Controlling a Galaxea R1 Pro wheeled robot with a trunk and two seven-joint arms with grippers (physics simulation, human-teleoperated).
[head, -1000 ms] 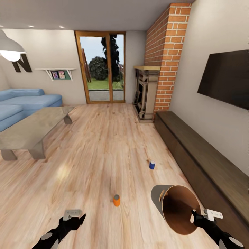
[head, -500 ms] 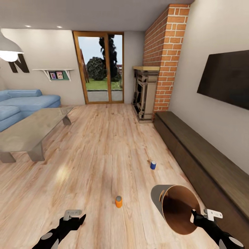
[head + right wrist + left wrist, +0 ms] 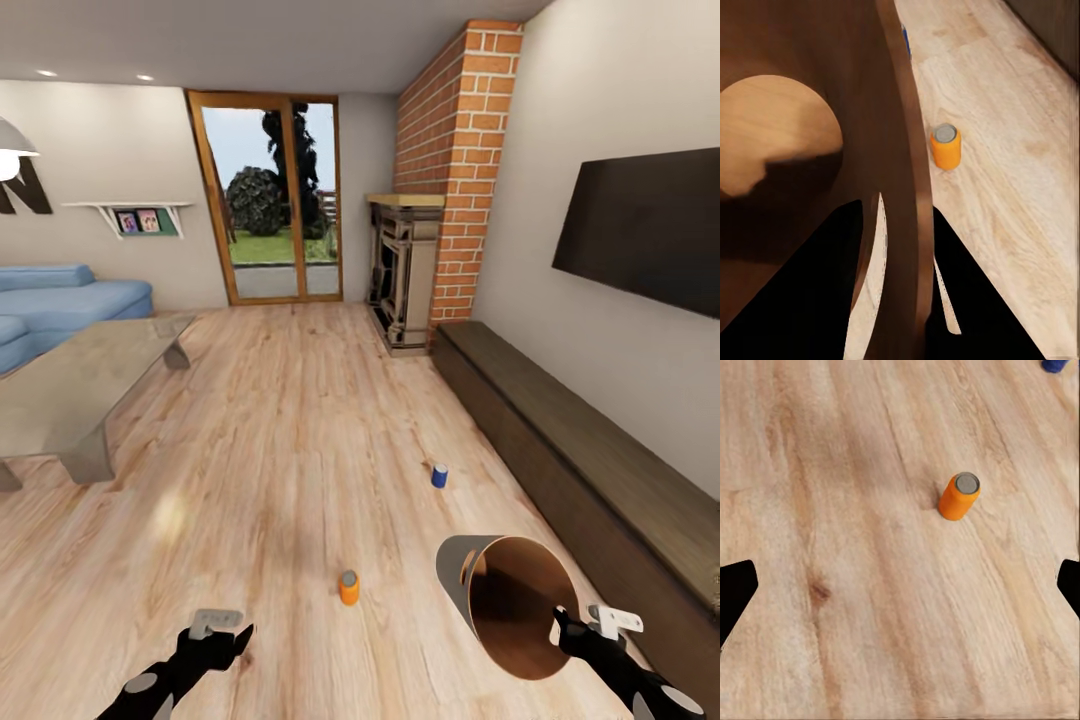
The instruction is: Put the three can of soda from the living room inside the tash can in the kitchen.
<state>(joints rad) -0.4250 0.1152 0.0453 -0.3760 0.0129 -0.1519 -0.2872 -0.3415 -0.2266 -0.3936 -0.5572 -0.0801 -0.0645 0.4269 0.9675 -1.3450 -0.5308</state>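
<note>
An orange soda can (image 3: 348, 588) stands upright on the pale plank floor of the living room, just ahead of me; it is also the orange can (image 3: 960, 496) under my left wrist. A blue can (image 3: 439, 476) stands farther on, near the dark bench. The second orange can is just beyond the trash can. My right gripper (image 3: 577, 627) is shut on the rim of the trash can (image 3: 510, 605), held tilted with its coppery inside (image 3: 780, 150) facing me. My left gripper (image 3: 216, 634) hangs open and holds nothing, short and left of the orange can. The kitchen is out of view.
A long dark bench (image 3: 580, 450) runs along the right wall under a black screen (image 3: 640, 225). The brick fireplace (image 3: 410, 270) and glass door (image 3: 270, 200) stand at the far end. A grey low table (image 3: 70, 390) and blue sofa (image 3: 60, 300) sit at the left.
The whole picture has shifted left, so the camera has turned or rolled. The cans stay put on the floor. Both arms keep their pose, the trash can still held.
</note>
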